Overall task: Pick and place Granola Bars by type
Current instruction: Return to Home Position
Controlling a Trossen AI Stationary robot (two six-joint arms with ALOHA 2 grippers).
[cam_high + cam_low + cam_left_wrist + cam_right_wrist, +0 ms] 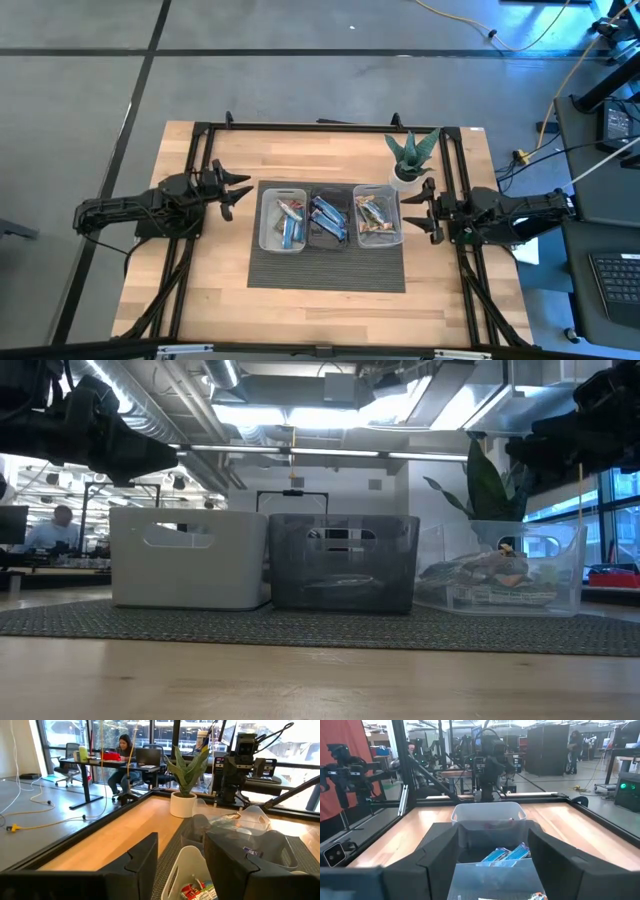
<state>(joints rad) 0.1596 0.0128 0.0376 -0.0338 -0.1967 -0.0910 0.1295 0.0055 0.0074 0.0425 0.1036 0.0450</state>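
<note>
Bars (pixel 328 216) lie in three bins (pixel 260 222) on the tabletop (pixel 220 290); left tool (pixel 244 192) and right tool (pixel 412 212) hover spread, empty, flanking them.

bins (pixel 330 189): three abreast on mat (pixel 325 270) | Granola Bars (pixel 328 215): inside (all three) | plant (pixel 412 152): behind right bin (pixel 378 188)

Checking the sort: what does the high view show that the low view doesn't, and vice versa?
High only: the white bin's bars; the left pincer and right pincer plainly, open beside the bins. Low only: a person in the room behind. Both: three bins, the clear bin's bars, the plant.
</note>
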